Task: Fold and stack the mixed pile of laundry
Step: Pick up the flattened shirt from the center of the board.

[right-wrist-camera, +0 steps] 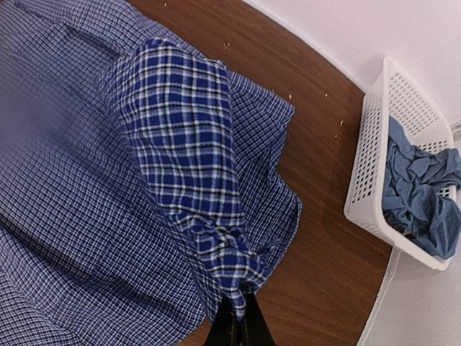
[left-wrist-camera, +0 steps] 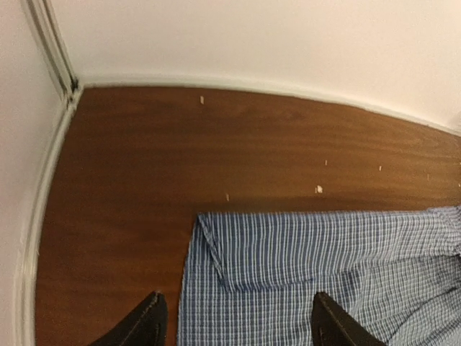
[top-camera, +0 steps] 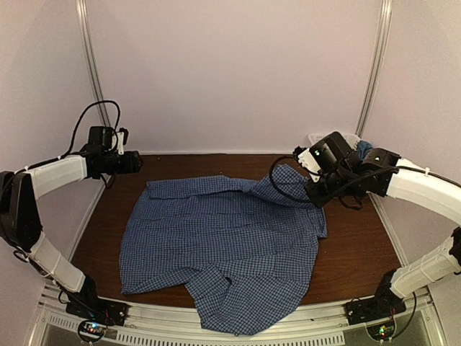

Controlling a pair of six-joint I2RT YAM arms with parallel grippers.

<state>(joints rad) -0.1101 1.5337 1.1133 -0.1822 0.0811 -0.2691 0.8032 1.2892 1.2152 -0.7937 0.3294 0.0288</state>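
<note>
Brown wooden table [top-camera: 353, 252] fills the floor of the booth. The checked shirt [top-camera: 216, 245] is the big item on it, spread wide across the middle and rumpled. Its near hem bunches up at 6 o'clock, right at the table's front edge.

Over at 2 o'clock, against the back wall, sits the white lattice basket [right-wrist-camera: 371, 166]. The teal t-shirt [right-wrist-camera: 421, 194] is crumpled inside it, well apart from the shirt.

Now the right gripper [right-wrist-camera: 238, 317]: it's at the shirt's 2 o'clock corner with its fingers pressed together on a twisted bunch of checked cloth. A band of fabric is drawn up off the table to that pinch, and from above that corner stands up in a peak beside the gripper [top-camera: 301, 167].

The left gripper [left-wrist-camera: 241, 317] is at 10 o'clock, off the table, above the shirt's far left corner. Its two dark fingers [left-wrist-camera: 148, 321] are spread wide with nothing between them. The cloth lies flat beneath, one edge folded over.
</note>
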